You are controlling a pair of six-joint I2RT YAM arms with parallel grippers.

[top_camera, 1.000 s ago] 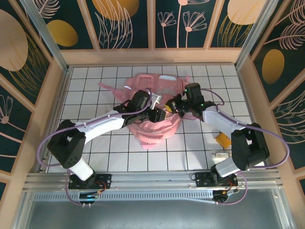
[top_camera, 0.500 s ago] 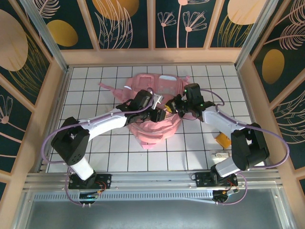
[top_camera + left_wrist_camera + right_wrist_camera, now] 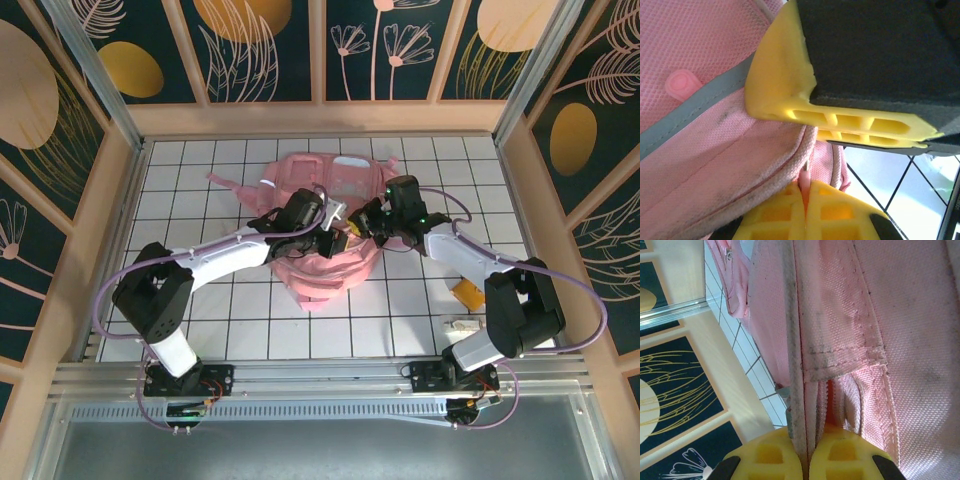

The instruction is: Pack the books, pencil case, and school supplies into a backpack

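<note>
The large pink backpack (image 3: 325,215) lies in the middle of the tiled table. Both grippers meet at its near right part. My left gripper (image 3: 337,235) is shut on a thin pink tab (image 3: 805,181) that sticks out of the backpack's piped seam (image 3: 790,165). My right gripper (image 3: 364,226) is shut on a fold of the backpack's edge beside its zip (image 3: 802,390). The right gripper's yellow fingers (image 3: 840,120) hang close above the left gripper's jaws. Of the school supplies, a small orange item (image 3: 467,292) and a tiny whitish item (image 3: 462,325) lie at the right. The books and the pencil case are hidden.
A grey reflective strip (image 3: 690,122) crosses the backpack's mesh front. A pink strap (image 3: 225,183) trails to the far left. Wooden walls (image 3: 120,200) ring the table. Bare tiles (image 3: 200,310) show at the near left.
My left gripper has closed on the pink tab. The left arm's elbow has shifted slightly to the right. The right arm holds as before.
</note>
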